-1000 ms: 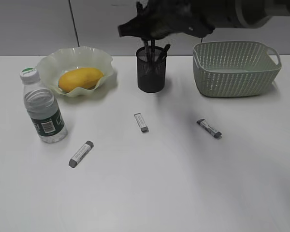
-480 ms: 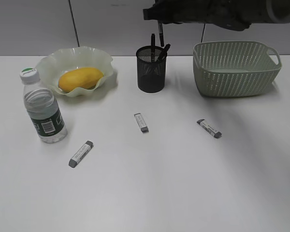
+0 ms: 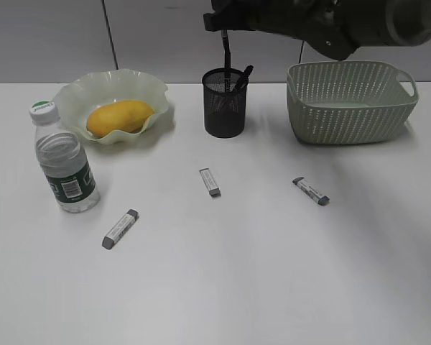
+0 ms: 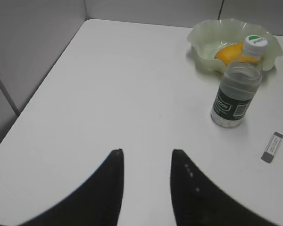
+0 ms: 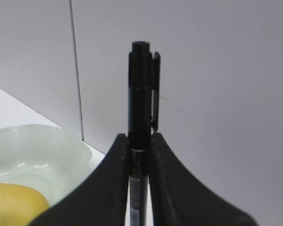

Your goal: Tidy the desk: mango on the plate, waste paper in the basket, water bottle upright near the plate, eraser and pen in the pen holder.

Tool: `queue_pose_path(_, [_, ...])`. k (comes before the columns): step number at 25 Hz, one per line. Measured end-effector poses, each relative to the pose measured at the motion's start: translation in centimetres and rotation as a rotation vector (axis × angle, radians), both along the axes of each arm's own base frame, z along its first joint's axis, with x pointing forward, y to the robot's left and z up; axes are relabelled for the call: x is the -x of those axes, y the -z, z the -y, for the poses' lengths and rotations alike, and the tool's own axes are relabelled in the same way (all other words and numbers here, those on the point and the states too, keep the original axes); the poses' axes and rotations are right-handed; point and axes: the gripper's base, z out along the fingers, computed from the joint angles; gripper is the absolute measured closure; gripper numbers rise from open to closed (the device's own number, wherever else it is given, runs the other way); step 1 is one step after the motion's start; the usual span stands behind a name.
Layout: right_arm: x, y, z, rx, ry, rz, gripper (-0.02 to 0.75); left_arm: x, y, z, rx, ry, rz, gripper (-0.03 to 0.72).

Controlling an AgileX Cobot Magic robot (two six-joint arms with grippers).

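I've got the right gripper (image 5: 139,150) clamped on the slim black pen (image 3: 227,52), held upright so its tip feeds into the black mesh pen holder (image 3: 225,108) at the counter's far middle. Left fingers (image 4: 114,162) hang parted, empty.

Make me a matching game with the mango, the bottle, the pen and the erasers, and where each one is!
Things:
1. mango
2. bottle
3. pen
4. erasers

Places:
A. lying flat on the desk
B. gripped in the right tool, above the pen holder
C. in the plate
D. standing upright in front of the plate

Pairs: 1-C, 2-D, 3-B, 4-A
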Motion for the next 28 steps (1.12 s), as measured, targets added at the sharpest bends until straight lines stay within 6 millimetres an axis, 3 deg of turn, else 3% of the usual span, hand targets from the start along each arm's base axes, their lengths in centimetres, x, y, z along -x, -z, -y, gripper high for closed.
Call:
queue_pose_path(3, [-0.3, 0.0, -0.1, -0.037, 0.009, 0.044, 0.638, 0.0, 0.0, 0.0, 0.0, 0.0, 0.0, 0.437])
queue_pose_path(6, [-0.8, 1.2, 0.0, -0.079, 0.043, 0.014, 0.624, 0.0, 0.0, 0.0, 0.0, 0.0, 0.0, 0.437])
queue_pose_path(8, [-1.0, 2.5, -0.1, -0.076, 0.052, -0.011, 0.556, 0.0, 0.0, 0.0, 0.0, 0.0, 0.0, 0.441])
queue_pose_path(10, [-1.1, 3.4, -0.1, -0.063, 0.054, -0.023, 0.435, 0.0, 0.0, 0.0, 0.0, 0.0, 0.0, 0.45])
queue_pose_path(13, [-1.2, 3.7, -0.1, -0.054, 0.053, -0.023, 0.288, 0.0, 0.0, 0.0, 0.0, 0.0, 0.0, 0.454])
queue_pose_path(16, [-1.2, 3.5, 0.0, -0.042, 0.064, -0.035, 0.218, 0.0, 0.0, 0.0, 0.0, 0.0, 0.0, 0.456])
queue_pose_path(19, [-0.7, 1.9, 0.9, 0.034, 0.128, -0.111, 0.2, 0.0, 0.0, 0.0, 0.0, 0.0, 0.0, 0.456])
queue_pose_path(22, [0.9, -1.4, 2.6, 0.126, 0.222, -0.208, 0.197, 0.0, 0.0, 0.0, 0.0, 0.0, 0.0, 0.456])
queue_pose_path(25, [4.0, -4.7, 4.9, 0.236, 0.292, -0.289, 0.197, 0.0, 0.0, 0.0, 0.0, 0.0, 0.0, 0.456])
queue_pose_path(28, [8.3, -6.0, 7.2, 0.336, 0.304, -0.403, 0.197, 0.0, 0.0, 0.0, 0.0, 0.0, 0.0, 0.454])
